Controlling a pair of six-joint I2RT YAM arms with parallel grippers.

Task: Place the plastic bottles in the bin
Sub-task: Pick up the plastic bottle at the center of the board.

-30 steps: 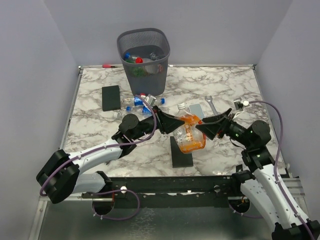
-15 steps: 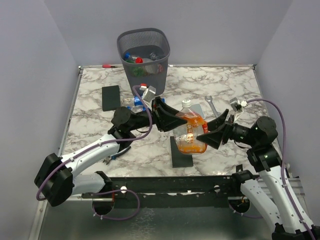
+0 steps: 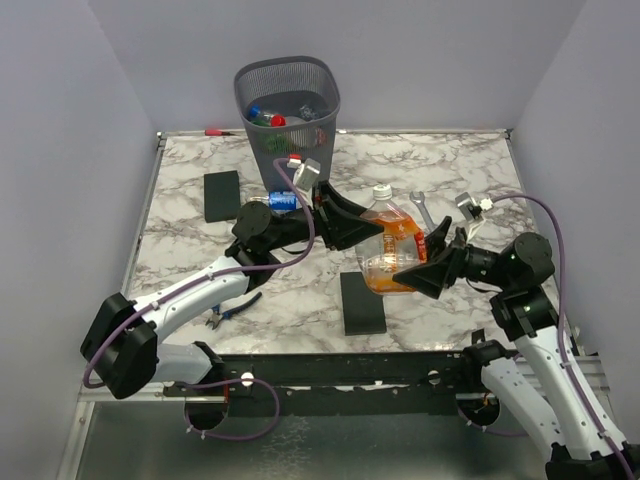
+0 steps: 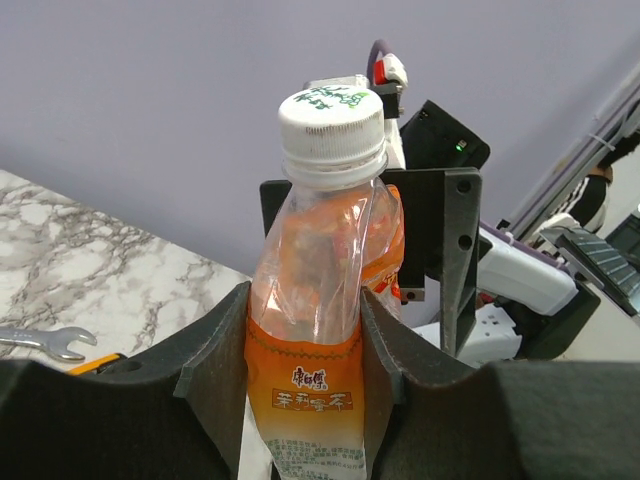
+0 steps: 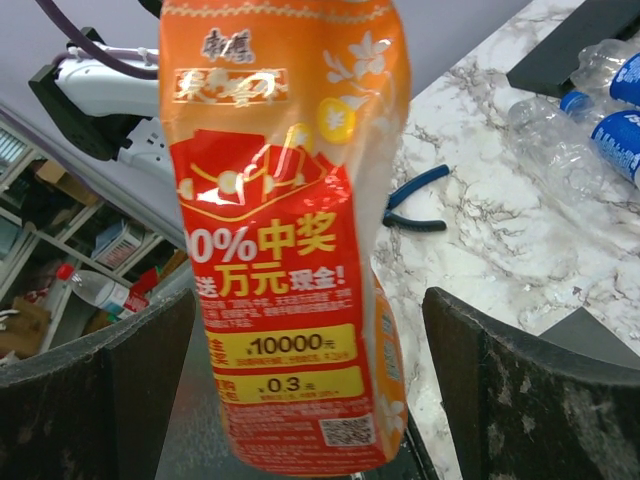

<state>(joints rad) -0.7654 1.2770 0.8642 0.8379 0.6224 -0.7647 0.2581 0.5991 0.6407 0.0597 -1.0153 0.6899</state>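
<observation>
Left gripper is clamped on the bottle below its cap. Right gripper gapes wide, clear of its base. The bin lies beyond, nearer the left arm.

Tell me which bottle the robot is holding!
Find the marble table with the mesh bin at its far edge. Over its middle, the left claw pinches one bottle. Unlike the clear, blue-labelled ones lying nearby, it's orange with a white cap.

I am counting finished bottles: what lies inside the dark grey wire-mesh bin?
Inside the dark grey wire-mesh bin lie plastic bottles with blue and red caps, plus something green. Deeper ones are covered, so no exact count.
</observation>
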